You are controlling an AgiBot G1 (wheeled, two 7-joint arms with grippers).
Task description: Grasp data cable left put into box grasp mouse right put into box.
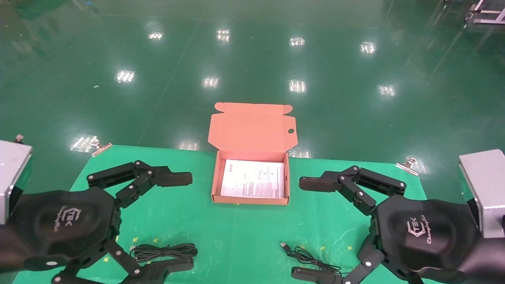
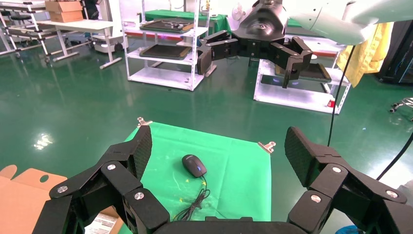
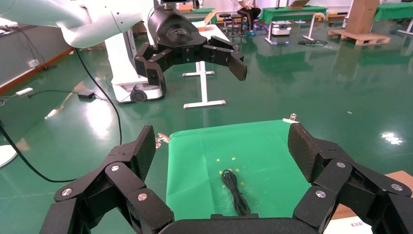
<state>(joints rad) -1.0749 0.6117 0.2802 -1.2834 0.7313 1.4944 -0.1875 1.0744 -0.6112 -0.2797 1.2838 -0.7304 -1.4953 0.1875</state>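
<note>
The orange-brown box point(image 1: 216, 177) stands open at the table's middle with its lid raised and a printed leaflet inside. The data cable point(image 1: 163, 251), a narrow black looped bundle, lies on the green cloth near the front left, also in the right wrist view point(image 3: 234, 191). The mouse point(image 2: 194, 165) shows only in the left wrist view; in the head view my right hand hides it and only its cord with USB plug point(image 1: 305, 256) shows. My left gripper point(image 1: 185, 223) is open and empty above the cable. My right gripper point(image 1: 302, 228) is open and empty above the cord.
The green cloth point(image 1: 244, 236) is clipped to the table at its back corners point(image 1: 101, 149). Grey blocks stand at the left edge point(image 1: 14, 173) and the right edge point(image 1: 485, 185). Green floor lies beyond the table.
</note>
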